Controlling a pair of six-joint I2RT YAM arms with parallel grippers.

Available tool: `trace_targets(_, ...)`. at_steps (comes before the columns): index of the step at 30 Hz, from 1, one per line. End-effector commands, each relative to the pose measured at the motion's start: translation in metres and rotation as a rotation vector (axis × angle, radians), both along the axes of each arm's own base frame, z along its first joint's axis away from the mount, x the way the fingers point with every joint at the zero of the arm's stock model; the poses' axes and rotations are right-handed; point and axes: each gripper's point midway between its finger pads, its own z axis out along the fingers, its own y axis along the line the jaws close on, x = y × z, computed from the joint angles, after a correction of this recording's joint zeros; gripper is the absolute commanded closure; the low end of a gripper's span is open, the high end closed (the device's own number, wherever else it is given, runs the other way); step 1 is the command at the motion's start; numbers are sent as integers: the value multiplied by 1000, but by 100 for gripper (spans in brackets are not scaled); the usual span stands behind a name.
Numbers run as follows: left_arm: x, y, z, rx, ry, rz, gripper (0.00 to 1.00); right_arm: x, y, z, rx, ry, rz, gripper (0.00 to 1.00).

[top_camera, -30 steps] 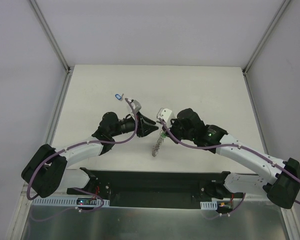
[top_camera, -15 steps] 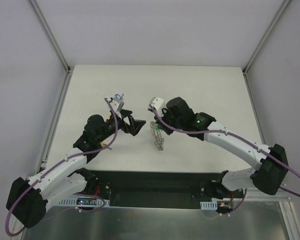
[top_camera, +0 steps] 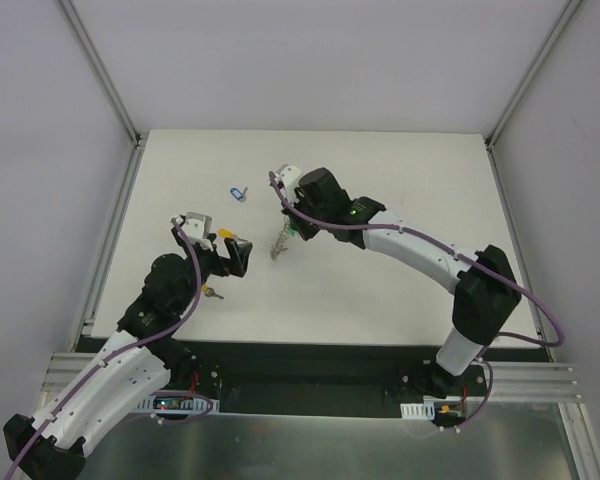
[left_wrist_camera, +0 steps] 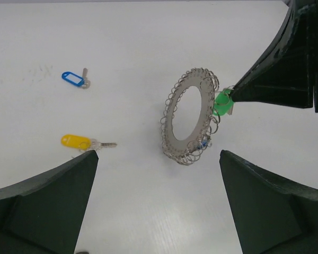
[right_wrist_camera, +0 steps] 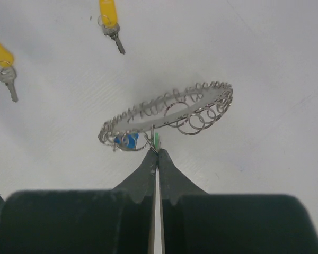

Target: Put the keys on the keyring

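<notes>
The keyring [left_wrist_camera: 188,119], a grey metal ring with a coiled rim, hangs in the air above the white table. It also shows in the top view [top_camera: 279,245] and the right wrist view [right_wrist_camera: 169,114]. A green key [left_wrist_camera: 221,103] hangs on its rim, and my right gripper [right_wrist_camera: 157,152] is shut on that key's head. A blue key [right_wrist_camera: 124,140] hangs on the ring too. My left gripper [left_wrist_camera: 158,156] is open and empty, a short way left of the ring [top_camera: 237,257]. Loose on the table lie a blue key [left_wrist_camera: 73,78] and a yellow key [left_wrist_camera: 77,141].
In the right wrist view, two yellow keys [right_wrist_camera: 108,13] [right_wrist_camera: 0,53] lie beyond the ring. The loose blue key [top_camera: 238,191] lies far-left of the ring. A small key [top_camera: 212,293] lies beside the left arm. Metal frame posts [top_camera: 115,95] border the table.
My left gripper has drawn back from the ring, leftward, and now stands wide open. My right gripper has carried the ring left and farther away.
</notes>
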Motion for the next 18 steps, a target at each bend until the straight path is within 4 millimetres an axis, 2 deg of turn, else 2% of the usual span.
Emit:
trace_targets(1,2,26,0,60,-7,112,1,7,-6,-41,-16,48,-103,99)
trace_targets(3,3,32,-1,67,-13,143,1,0,-12,-58,-26,94,-140,99)
trace_targets(4,3,33,1,66,-17,150,1,-9,-22,-78,-57,131,-160,99)
trace_targets(6,4,33,0,73,-15,150,1,-19,-31,-88,-54,166,-189,99)
trace_targets(8,5,31,-2,76,-5,141,1,-36,-44,-108,-97,206,-203,99)
trace_targets(11,6,24,-3,78,11,111,1,-55,-54,-124,-136,249,-209,99)
trace_targets(15,6,17,-5,73,27,78,1,-74,-56,-134,-176,304,-191,98)
trace_targets(16,5,16,-6,73,30,74,1,-77,-55,-134,-171,322,-192,95)
trace_targets(18,5,16,-6,70,29,73,1,-88,-57,-133,-180,357,-184,81)
